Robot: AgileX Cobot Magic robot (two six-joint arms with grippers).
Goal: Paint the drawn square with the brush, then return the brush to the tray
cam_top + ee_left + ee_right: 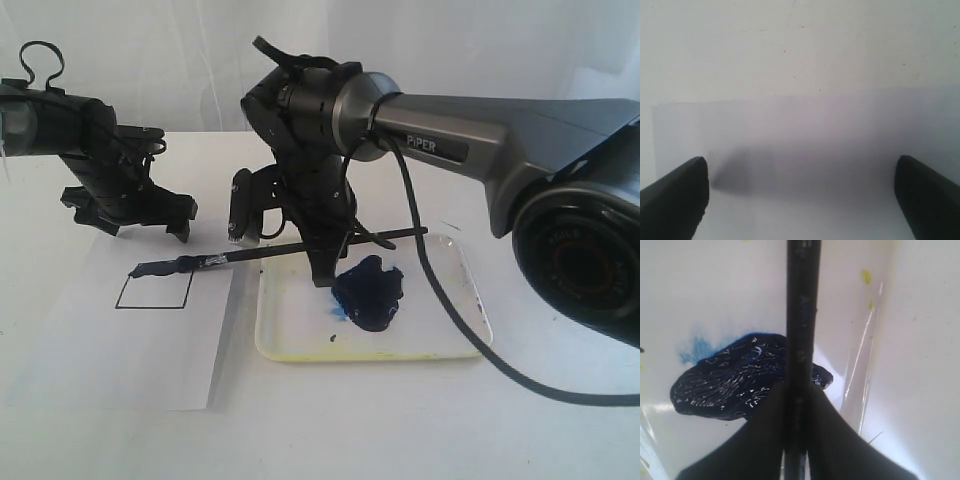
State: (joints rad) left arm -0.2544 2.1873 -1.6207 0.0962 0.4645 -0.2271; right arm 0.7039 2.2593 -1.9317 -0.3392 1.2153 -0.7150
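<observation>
My right gripper is shut on the brush, holding its black handle over the tray. The brush lies nearly level, its silver ferrule and dark bristles reaching left onto the top edge of the drawn square, whose interior looks white. In the right wrist view the handle runs up between my two closed fingers, above the dark blue paint blob. My left gripper hovers open over the paper's far edge, behind the square; its fingertips stand wide apart with only paper between them.
The white paper sheet lies left of the tray on the white table. Yellow stains line the tray's front rim. The right arm's cable drapes across the tray's right side. A white backdrop stands behind.
</observation>
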